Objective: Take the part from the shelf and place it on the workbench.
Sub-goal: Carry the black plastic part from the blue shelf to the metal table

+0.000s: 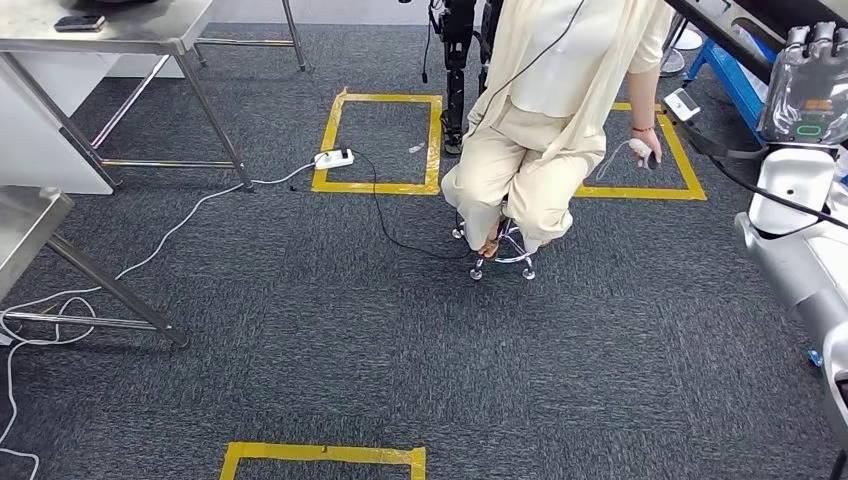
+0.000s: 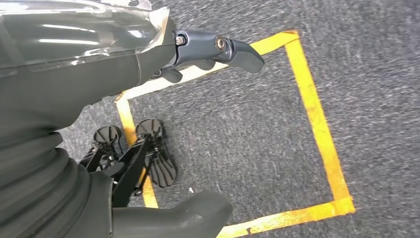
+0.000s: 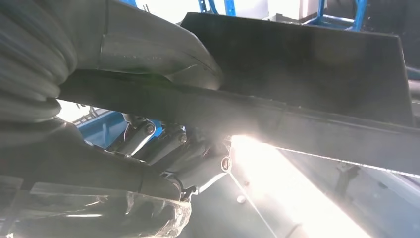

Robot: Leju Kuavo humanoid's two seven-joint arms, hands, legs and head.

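Note:
The part [image 3: 317, 69] is a long, flat dark panel. My right hand [image 3: 148, 148] grips it, with the thumb [image 3: 163, 49] over one face and the fingers beneath its edge. In the head view the right hand [image 1: 812, 85], wrapped in clear plastic, is raised at the far right, and the dark part [image 1: 760, 18] runs off the top corner. My left hand [image 2: 99, 84] hangs over the carpet with its fingers [image 2: 233, 49] and thumb [image 2: 188, 213] apart, holding nothing. A steel workbench [image 1: 120, 35] stands at the far left.
A person [image 1: 545, 110] sits on a wheeled stool [image 1: 505, 250] ahead, holding a small device. A second steel table [image 1: 25, 225] juts in at the left. A power strip [image 1: 334, 158] and cables [image 1: 150, 255] lie on the carpet among yellow tape squares [image 1: 378, 145]. A blue shelf frame [image 1: 735, 85] stands at the right.

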